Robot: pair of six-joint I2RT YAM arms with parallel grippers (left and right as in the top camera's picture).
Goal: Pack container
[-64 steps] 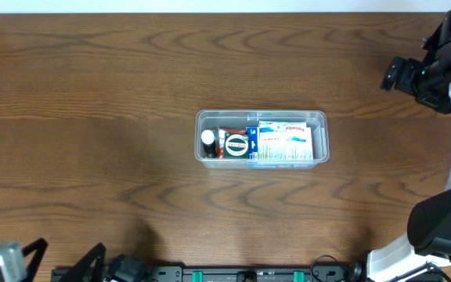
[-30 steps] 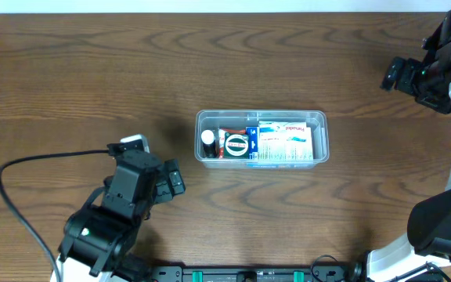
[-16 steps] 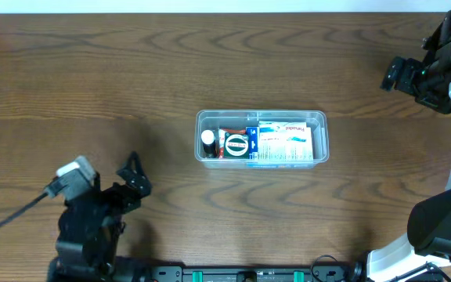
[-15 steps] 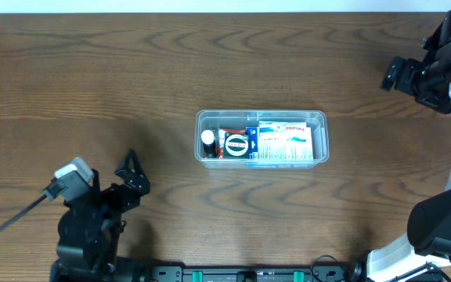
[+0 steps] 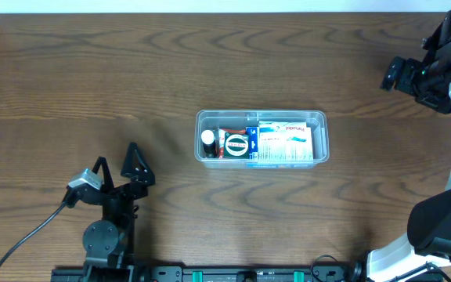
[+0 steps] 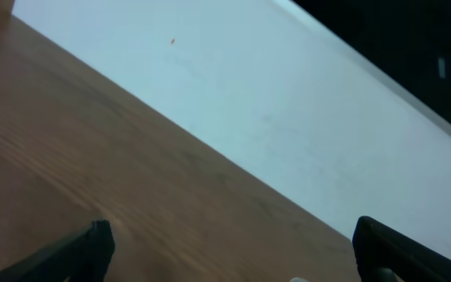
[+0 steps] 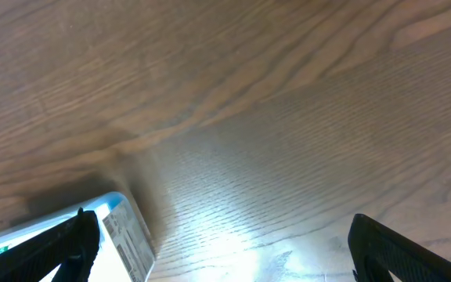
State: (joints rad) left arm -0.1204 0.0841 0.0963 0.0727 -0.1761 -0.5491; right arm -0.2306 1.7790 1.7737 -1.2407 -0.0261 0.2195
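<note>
The container (image 5: 325,138), a clear tub with rounded corners, sits mid-table. Inside lie a white-capped small bottle (image 5: 207,141), a round tin (image 5: 236,144) and white-and-blue packets (image 5: 286,141). My left gripper (image 5: 117,163) is open near the table's front left, well apart from the tub, with nothing between its fingers (image 6: 84,249). In the left wrist view that gripper (image 6: 232,229) faces bare wood. My right gripper (image 5: 398,74) hangs open at the far right, above and right of the tub. The right wrist view shows that gripper (image 7: 224,222) empty, with the container's corner (image 7: 124,235) at lower left.
Dark wood table (image 5: 92,70) all around the tub. A white surface (image 6: 288,102) lies beyond the table's edge in the left wrist view. The left arm's cable (image 5: 22,239) trails at the front left; the right arm's white base (image 5: 437,235) stands at the front right.
The left arm came into view at the front left, reached toward the tub, then drew back down-left and turned its fingers up-table. The right arm and the tub's contents have not moved.
</note>
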